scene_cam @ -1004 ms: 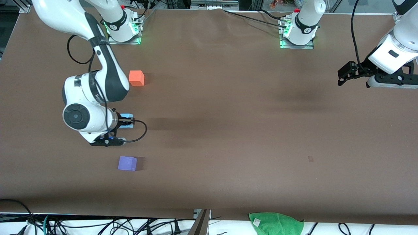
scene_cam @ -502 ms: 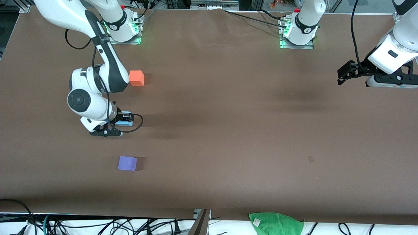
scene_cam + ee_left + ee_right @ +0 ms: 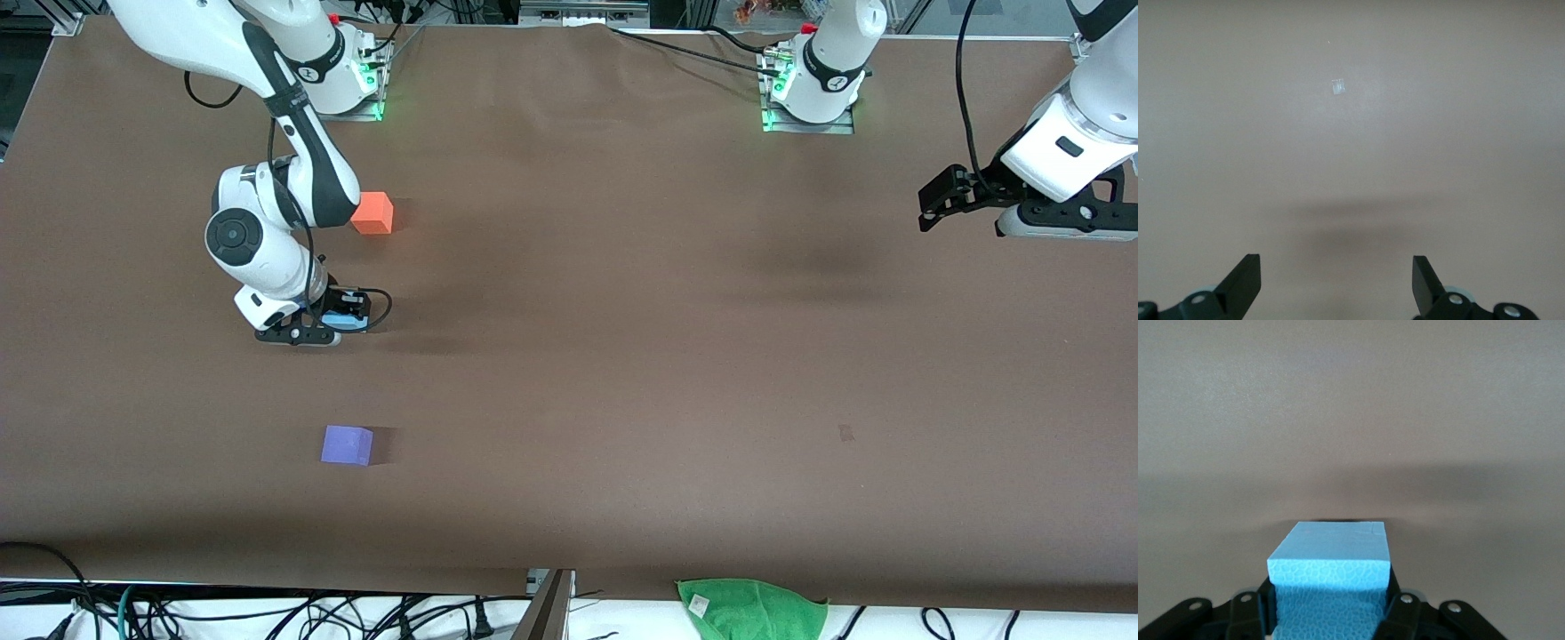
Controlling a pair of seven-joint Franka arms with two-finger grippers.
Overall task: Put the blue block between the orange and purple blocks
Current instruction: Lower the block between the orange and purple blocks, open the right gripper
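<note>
On the side of the right arm you see that the right end effector [image 3: 342, 317] has come lower and closer to the orange block [image 3: 372, 212] than one second ago, and it now sits low over the surface [image 3: 622, 311], clenched on the blue block [image 3: 340, 321]. In the right wrist view the blue block [image 3: 1331, 577] fills the space between the two fingers, and its lower edge is still above the surface. This spot lies between the orange block and the purple block [image 3: 347, 444], which is nearer to the front camera, so I judge that what remains is to lower the block, set it down and release it. Nothing stands in the way there. A green cloth [image 3: 751, 607] lies at the near edge, well apart. At the left arm's end, the left end effector [image 3: 951, 197] waits in the air with its fingers [image 3: 1245, 283] spread and grasping nothing.
</note>
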